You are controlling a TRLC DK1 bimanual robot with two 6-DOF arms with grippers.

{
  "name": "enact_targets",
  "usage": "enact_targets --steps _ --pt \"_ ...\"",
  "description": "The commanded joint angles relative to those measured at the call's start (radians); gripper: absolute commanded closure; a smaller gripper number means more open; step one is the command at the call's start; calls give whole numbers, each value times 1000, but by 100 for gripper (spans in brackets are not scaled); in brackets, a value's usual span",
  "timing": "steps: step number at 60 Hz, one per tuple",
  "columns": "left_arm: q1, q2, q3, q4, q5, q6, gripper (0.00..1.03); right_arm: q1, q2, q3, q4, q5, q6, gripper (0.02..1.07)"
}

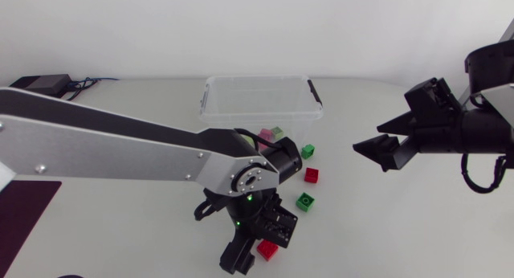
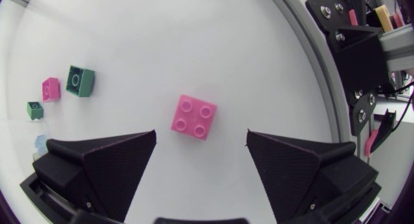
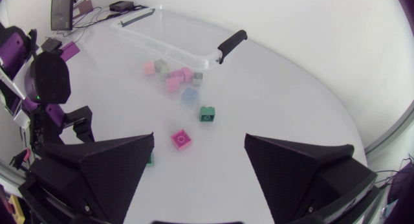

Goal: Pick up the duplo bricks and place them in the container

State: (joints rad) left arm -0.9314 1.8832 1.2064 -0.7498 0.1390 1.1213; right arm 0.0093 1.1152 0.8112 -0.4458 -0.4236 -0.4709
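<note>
Table (image 1: 401,238) is plain white; container (image 1: 257,101) is see-through with black handles (image 1: 315,91); the 2x2 brick (image 2: 194,117) is bubblegum pink; there's also a dark green brick (image 2: 80,80), a small pink brick (image 2: 50,89) and a small green brick (image 2: 35,110); left gripper (image 2: 201,134) and right gripper (image 3: 199,137) are matte black; left arm (image 1: 120,145) is silver-grey with black joints.

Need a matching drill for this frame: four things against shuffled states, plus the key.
1 left claw
2 right claw
3 container
4 four-stud brick

a holds bricks
b studs up on the table
c open, over a brick
d open, off to the container's right

Pairs: 1-c, 2-d, 3-a, 4-b
</note>
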Motion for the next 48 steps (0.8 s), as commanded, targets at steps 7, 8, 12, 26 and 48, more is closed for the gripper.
enact_targets --steps 7,8,12,26,48 --pt "-24 77 93 -74 -22 41 10 -43 -110 -124 -39 -12 -57 6" --pt "-26 82 101 -82 -22 40 10 -49 -123 -130 -42 -12 -58 6" --pt "-34 106 133 -112 -22 35 12 -71 -170 -164 -59 -24 -72 6" --pt "-61 162 179 -157 -55 8 37 -155 -227 -201 -116 -58 -137 7" --pt "-83 205 203 -164 -85 -31 61 -203 -276 -224 -156 -84 -178 7"
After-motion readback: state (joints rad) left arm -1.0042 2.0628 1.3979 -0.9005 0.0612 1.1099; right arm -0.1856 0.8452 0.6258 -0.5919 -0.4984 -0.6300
